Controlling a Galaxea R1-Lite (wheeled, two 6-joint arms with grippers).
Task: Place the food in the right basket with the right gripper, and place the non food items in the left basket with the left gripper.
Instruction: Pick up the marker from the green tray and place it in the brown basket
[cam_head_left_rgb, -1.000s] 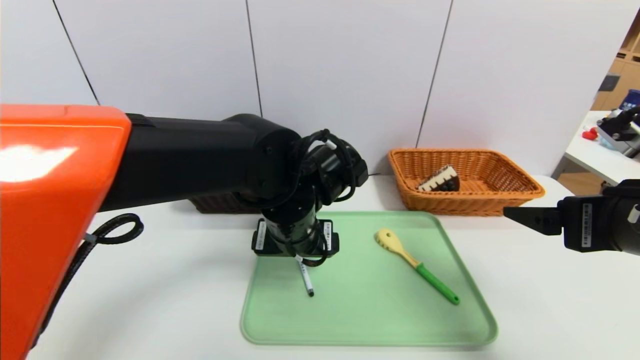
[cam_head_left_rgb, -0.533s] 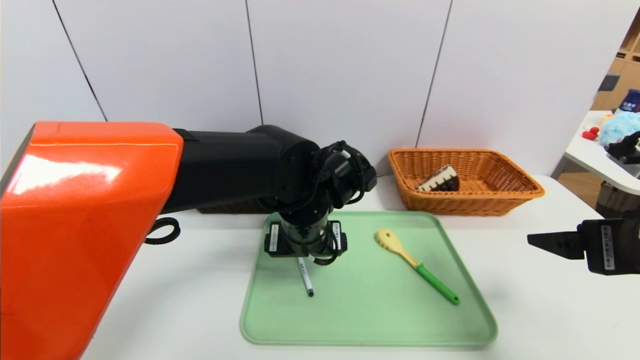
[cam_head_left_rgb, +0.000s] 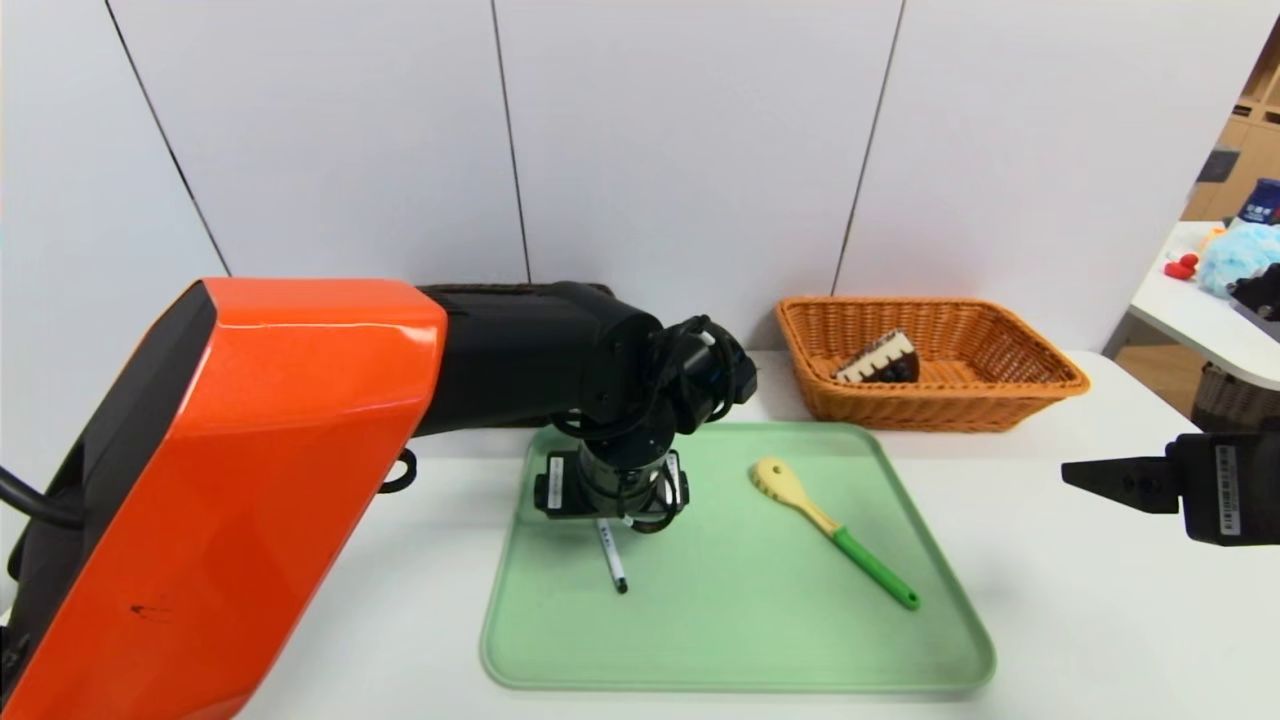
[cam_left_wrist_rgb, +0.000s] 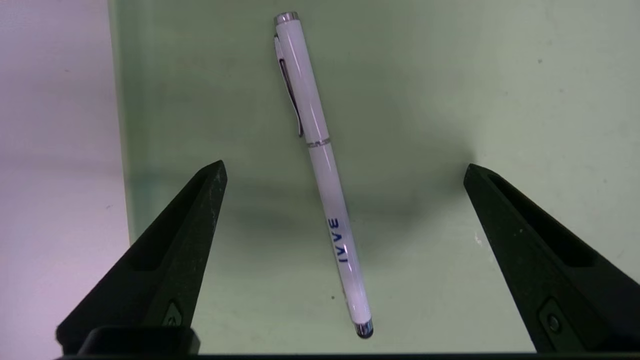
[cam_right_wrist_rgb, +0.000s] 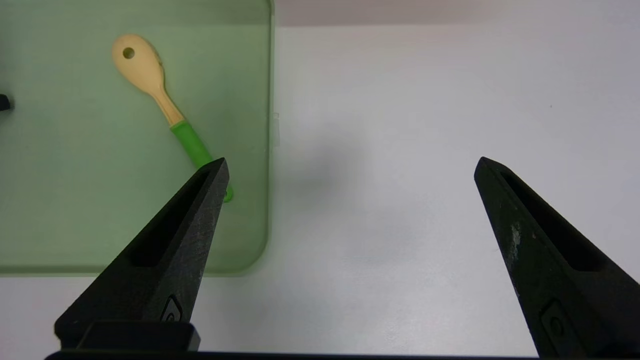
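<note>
The left claw hangs open above the tray, its fingers astride the white pen, apparently to close across its slim barrel; the right claw waits open beside the tray.

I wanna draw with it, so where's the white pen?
The slim white pen lies on the green tray, between the open fingers of the black left gripper.
</note>
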